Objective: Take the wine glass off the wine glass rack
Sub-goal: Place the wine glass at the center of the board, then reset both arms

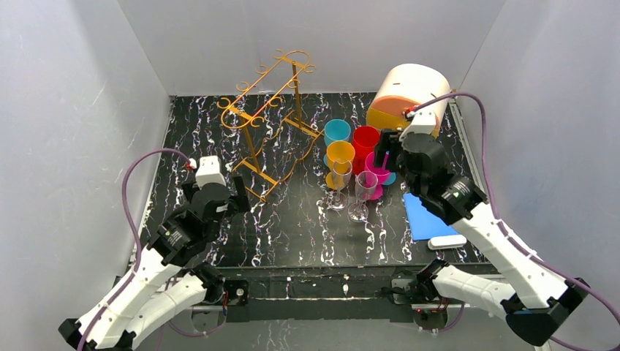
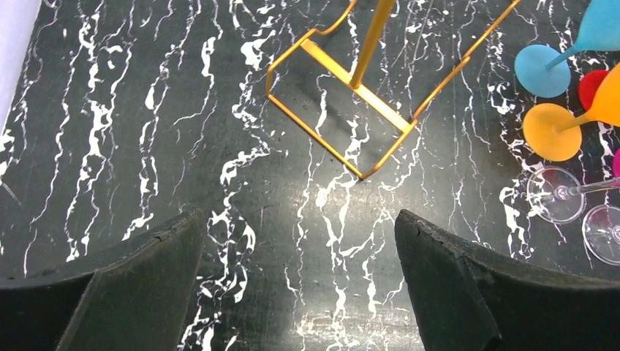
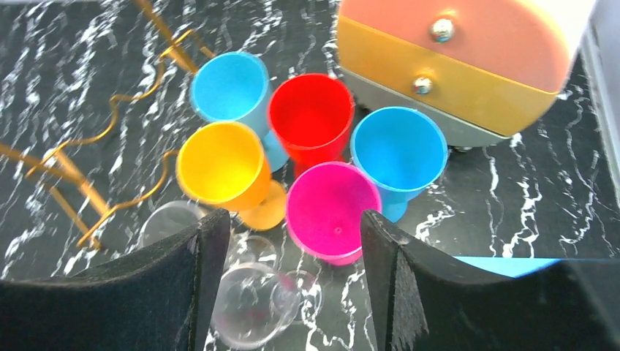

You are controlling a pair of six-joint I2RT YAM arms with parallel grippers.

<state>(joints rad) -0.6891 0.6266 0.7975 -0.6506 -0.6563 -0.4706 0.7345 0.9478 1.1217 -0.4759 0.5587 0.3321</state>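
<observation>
Looking down from the top camera: tall gold wire wine glass rack [image 1: 251,150] stands far-left on the black white-veined marble table [image 1: 292,234]. A cluster of stemmed glasses stands upright to its right, apart from it. Right gripper [image 1: 391,153] hangs over the cluster's right side, directly above the magenta plastic wine glass [image 1: 376,175], which stands on the table just right of two clear wine glasses [image 1: 351,190] and in front of a round cream-and-orange drawer box [image 1: 409,99]. Left gripper [image 1: 214,191] hangs well above the table by the rack's near foot, not touching it. Left wrist view: jaws spread wide, only bare table between them; rack's rectangular base just ahead, clear of both fingers. Right wrist view: jaws parted, gripping nothing. Magenta glass's bowl lies below the gap, nearer the right finger [image 3: 409,292], with clear space off the left one; contact with the rim on the right, cannot tell. Yellow glass [image 3: 219,161], red glass [image 3: 311,110] and two cyan glasses [image 3: 398,150] crowd just beyond it. Rack's wavy bars at far left, well apart from this gripper.
</observation>
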